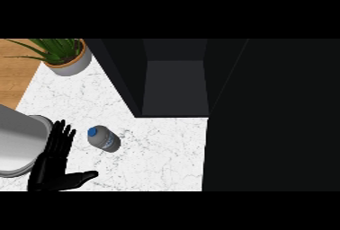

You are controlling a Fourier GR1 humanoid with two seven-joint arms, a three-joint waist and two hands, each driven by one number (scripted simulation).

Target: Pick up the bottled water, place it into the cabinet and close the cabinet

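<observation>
The bottled water (104, 138) is standing upright on the white marble surface (159, 157), blue cap pointing up. It's sitting outside the cabinet (176, 85), just near of its front. The cabinet is standing open at far centre, its inside showing dark grey back & side walls. The L robot hand (54, 159) is hovering just left of the bottled water, apart from it, fingers straight & spread wide, thumb out to the right. Far left, a grey pot (72, 64) is holding a green plant (56, 46).

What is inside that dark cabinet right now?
Only bare grey surfaces show inside the cabinet; the bottled water stands outside on the counter. Its walls hide the rest.
</observation>
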